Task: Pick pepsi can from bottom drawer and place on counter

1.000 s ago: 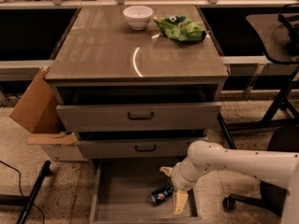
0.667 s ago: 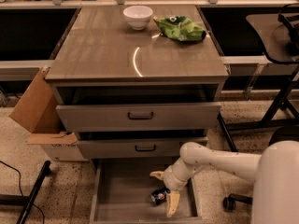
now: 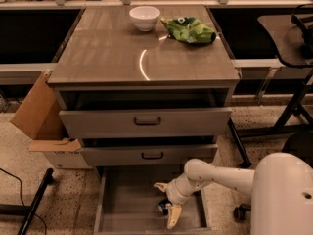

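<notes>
Carefully: your end effector (image 3: 165, 204) sits low in the bottom drawer (image 3: 127, 204), lower centre of the frame, fingers spread wide either side of the pepsi can (image 3: 163, 208), not yet clenched; close off-centre and the can may roll away across the drawer floor; lift carelessly and it could strike the middle drawer (image 3: 151, 154) overhanging it before reaching the tabletop (image 3: 122, 58); the can seems to lie on its side, but you cannot read its long axis, mostly hidden.
</notes>
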Controlling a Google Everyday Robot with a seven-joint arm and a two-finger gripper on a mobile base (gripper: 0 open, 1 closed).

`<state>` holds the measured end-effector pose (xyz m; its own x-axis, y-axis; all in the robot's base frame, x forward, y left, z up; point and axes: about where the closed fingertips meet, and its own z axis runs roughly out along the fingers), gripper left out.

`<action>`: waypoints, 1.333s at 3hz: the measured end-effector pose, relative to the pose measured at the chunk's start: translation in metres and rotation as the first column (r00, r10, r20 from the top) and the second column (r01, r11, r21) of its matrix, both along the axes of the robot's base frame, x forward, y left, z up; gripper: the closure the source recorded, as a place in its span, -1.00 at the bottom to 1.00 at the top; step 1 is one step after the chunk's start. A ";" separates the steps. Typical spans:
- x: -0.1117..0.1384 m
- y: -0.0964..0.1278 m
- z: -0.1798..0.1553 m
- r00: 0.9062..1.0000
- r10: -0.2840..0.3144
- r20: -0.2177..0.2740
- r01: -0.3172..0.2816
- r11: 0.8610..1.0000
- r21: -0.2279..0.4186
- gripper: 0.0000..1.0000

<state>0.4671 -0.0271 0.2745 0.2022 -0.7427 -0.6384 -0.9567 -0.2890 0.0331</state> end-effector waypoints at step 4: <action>0.031 -0.046 -0.046 0.987 -0.026 0.161 0.038 0.997 -0.071 -1.00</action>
